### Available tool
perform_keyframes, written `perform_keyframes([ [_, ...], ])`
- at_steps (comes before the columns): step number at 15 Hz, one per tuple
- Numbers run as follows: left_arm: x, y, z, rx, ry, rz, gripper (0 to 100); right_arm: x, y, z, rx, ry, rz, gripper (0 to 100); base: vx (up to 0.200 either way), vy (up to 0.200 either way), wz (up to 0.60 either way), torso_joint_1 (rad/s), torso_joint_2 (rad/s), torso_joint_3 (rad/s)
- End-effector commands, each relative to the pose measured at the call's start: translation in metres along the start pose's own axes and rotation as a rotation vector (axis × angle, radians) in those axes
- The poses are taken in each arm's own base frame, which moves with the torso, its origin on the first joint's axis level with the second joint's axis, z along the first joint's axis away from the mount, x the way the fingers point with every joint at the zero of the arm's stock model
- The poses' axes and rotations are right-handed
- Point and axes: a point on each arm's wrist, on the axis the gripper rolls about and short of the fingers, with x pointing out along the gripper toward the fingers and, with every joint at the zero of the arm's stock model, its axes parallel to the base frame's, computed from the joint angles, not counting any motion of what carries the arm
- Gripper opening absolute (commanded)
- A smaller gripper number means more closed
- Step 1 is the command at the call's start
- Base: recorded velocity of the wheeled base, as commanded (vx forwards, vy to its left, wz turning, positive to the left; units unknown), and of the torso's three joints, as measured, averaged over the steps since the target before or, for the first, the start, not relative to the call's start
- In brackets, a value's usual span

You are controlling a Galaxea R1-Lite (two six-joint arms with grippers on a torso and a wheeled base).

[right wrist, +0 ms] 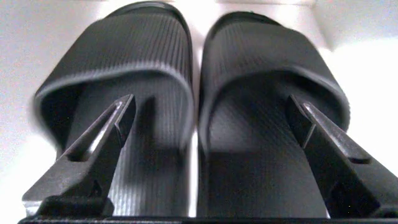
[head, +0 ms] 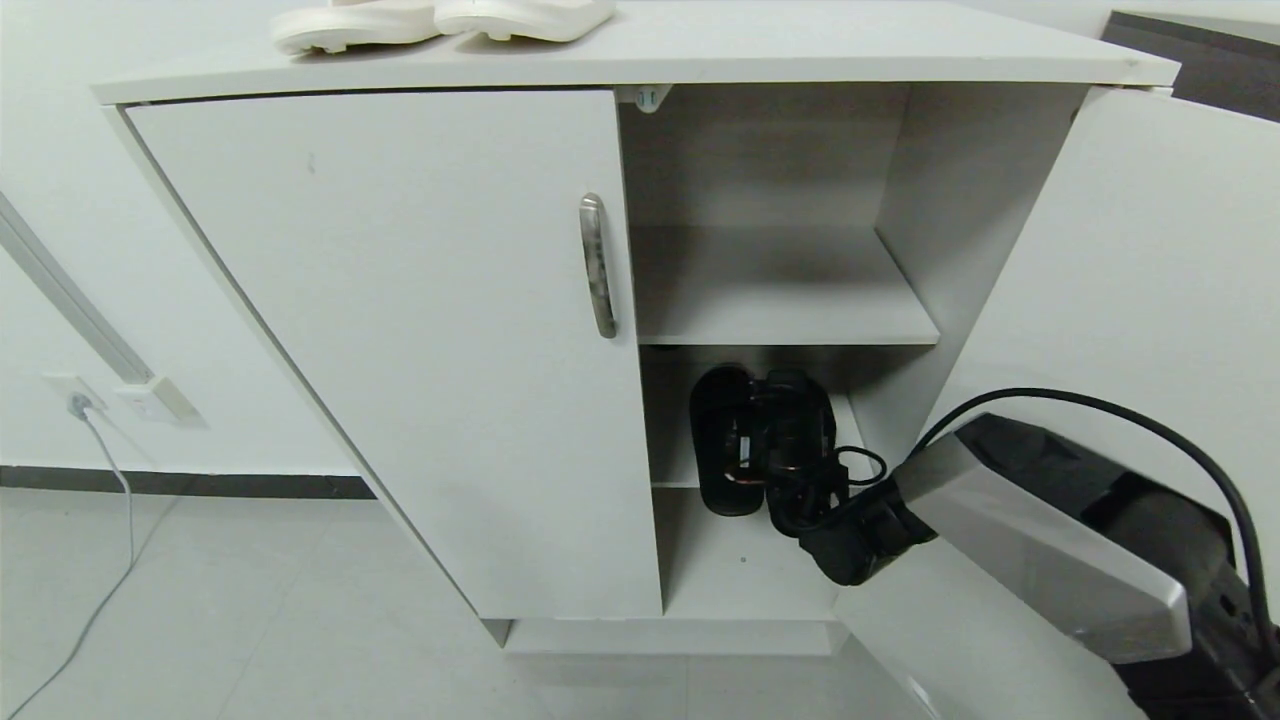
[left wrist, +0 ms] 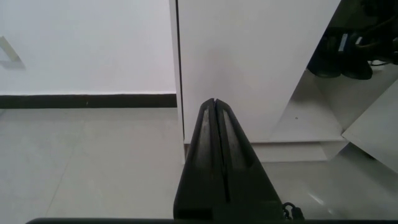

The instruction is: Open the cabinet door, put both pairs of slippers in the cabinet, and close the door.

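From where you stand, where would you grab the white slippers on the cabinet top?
Probably where the white slippers meet in the middle, pinching both inner edges together, coming from the front: they lie side by side near the front edge of the cabinet top.

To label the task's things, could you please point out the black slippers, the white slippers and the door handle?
black slippers [head: 725, 440]: head view, on the left one of the pair.
white slippers [head: 350, 25]: head view, on the left one's side.
door handle [head: 597, 265]: head view, middle of the metal bar.
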Motion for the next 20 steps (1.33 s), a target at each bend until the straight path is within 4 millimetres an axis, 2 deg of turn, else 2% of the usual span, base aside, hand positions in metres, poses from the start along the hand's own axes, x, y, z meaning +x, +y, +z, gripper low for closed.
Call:
perform_keyframes([
  [1, 0.000, 0.000, 0.000, 0.001, 0.001, 0.001, 0, -0.040, -0.009, 0.024, 0.013, -0.021, 0.035, 100, 0.000, 0.000, 0.00, 0.000, 0.00, 0.000],
  [3, 0.000, 0.000, 0.000, 0.001, 0.001, -0.001, 0, -0.060, -0.012, 0.022, 0.010, -0.020, 0.058, 100, 0.000, 0.000, 0.00, 0.000, 0.00, 0.000],
  [4, 0.000, 0.000, 0.000, 0.001, 0.001, -0.001, 0, -0.079, -0.014, 0.019, 0.004, -0.016, 0.085, 100, 0.000, 0.000, 0.00, 0.000, 0.00, 0.000],
  [8, 0.000, 0.000, 0.000, 0.001, 0.001, -0.001, 0, -0.128, -0.014, 0.014, -0.021, 0.003, 0.164, 100, 0.000, 0.000, 0.00, 0.000, 0.00, 0.000],
  [9, 0.000, 0.000, 0.000, 0.001, 0.001, -0.001, 0, -0.147, -0.014, 0.013, -0.023, 0.001, 0.200, 100, 0.000, 0.000, 0.00, 0.000, 0.00, 0.000],
  [10, 0.000, 0.000, 0.000, 0.000, 0.001, 0.001, 0, -0.154, -0.016, 0.012, -0.032, 0.007, 0.210, 100, 0.000, 0.000, 0.00, 0.000, 0.00, 0.000],
  [15, 0.000, 0.000, 0.000, 0.001, 0.001, -0.001, 0, -0.160, -0.022, 0.016, -0.035, 0.005, 0.212, 100, 0.000, 0.000, 0.00, 0.000, 0.00, 0.000],
  [20, 0.000, 0.000, 0.000, 0.003, 0.001, -0.001, 0, -0.162, -0.020, 0.016, -0.038, 0.006, 0.221, 100, 0.000, 0.000, 0.00, 0.000, 0.00, 0.000],
])
